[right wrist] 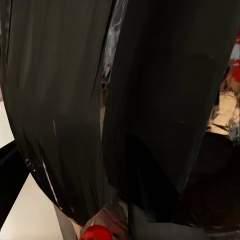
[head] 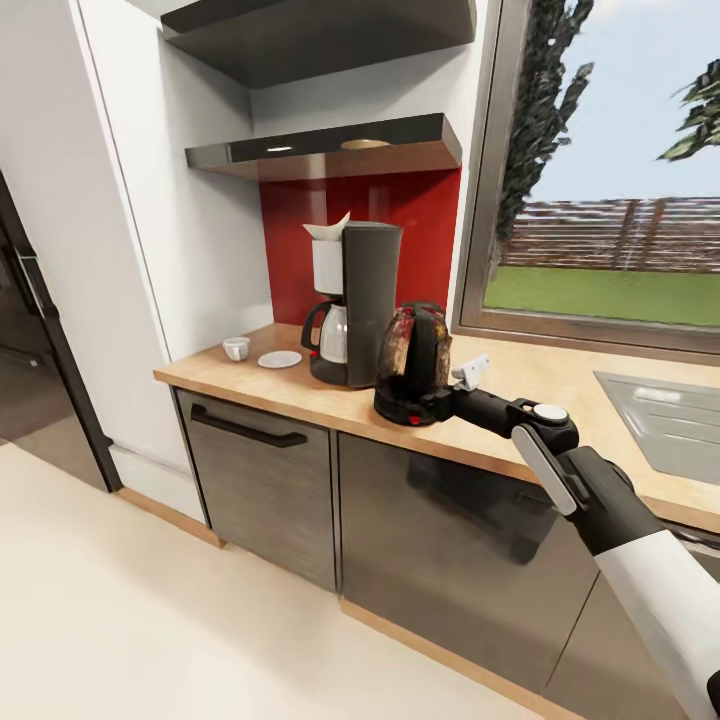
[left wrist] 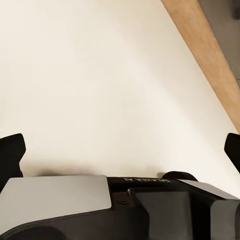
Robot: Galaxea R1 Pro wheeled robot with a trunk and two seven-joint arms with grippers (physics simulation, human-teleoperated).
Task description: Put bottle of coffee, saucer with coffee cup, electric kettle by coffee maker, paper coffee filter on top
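Observation:
The black coffee maker (head: 358,300) stands on the wooden countertop (head: 560,375) with a white paper filter (head: 328,229) on its top. Right beside it stands the dark electric kettle (head: 412,365), (right wrist: 150,100). My right gripper (head: 443,402) is at the kettle's right side, and one finger (right wrist: 9,175) sits far out at the picture's edge, so the jaws are open around the kettle's handle. Left of the coffee maker lies the white saucer (head: 279,359), and the white cup (head: 236,348) stands apart from it on the counter. My left gripper (left wrist: 120,150) is open above the pale floor.
A steel sink (head: 665,415) is set into the counter at the right, under the window. Two dark shelves (head: 330,150) hang above the coffee maker. Cabinet fronts and a drawer with a black handle (head: 248,428) run below the counter.

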